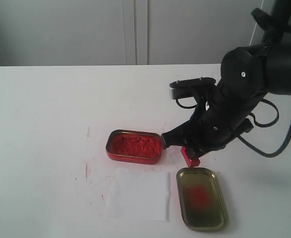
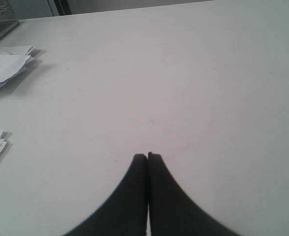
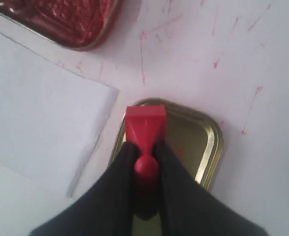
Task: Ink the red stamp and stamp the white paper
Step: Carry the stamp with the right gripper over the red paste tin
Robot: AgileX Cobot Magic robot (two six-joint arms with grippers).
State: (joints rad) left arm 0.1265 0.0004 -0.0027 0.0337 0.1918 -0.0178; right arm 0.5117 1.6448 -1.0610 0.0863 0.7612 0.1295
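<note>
We see the right gripper clamped on the red stamp, a small all-red plastic piece with a knob handle on a flat square base. The two black fingers press on either side of the knob, and the square base sticks out beyond their tips. In the exterior view the stamp sits low over the white tabletop, just off the right end of the red tin and at the far end of the gold lid. We cannot tell whether the base touches anything below it. From the right wrist view the base hangs over the rim of that lid.

The red tin is a rounded-rectangle metal box, open and filled with rough red ink paste. The gold lid is a shallow metal tray with a red smear in its middle.

The white paper, a thin rectangular sheet, lies flat on the tabletop in front of the tin and just beside the lid's left edge, apart from the stamp. Thin red streaks mark the tabletop around these things.

The left gripper shows only in its own wrist view, its two dark fingers pressed together with nothing between them, over bare tabletop. Loose white sheets lie off to one side there.
</note>
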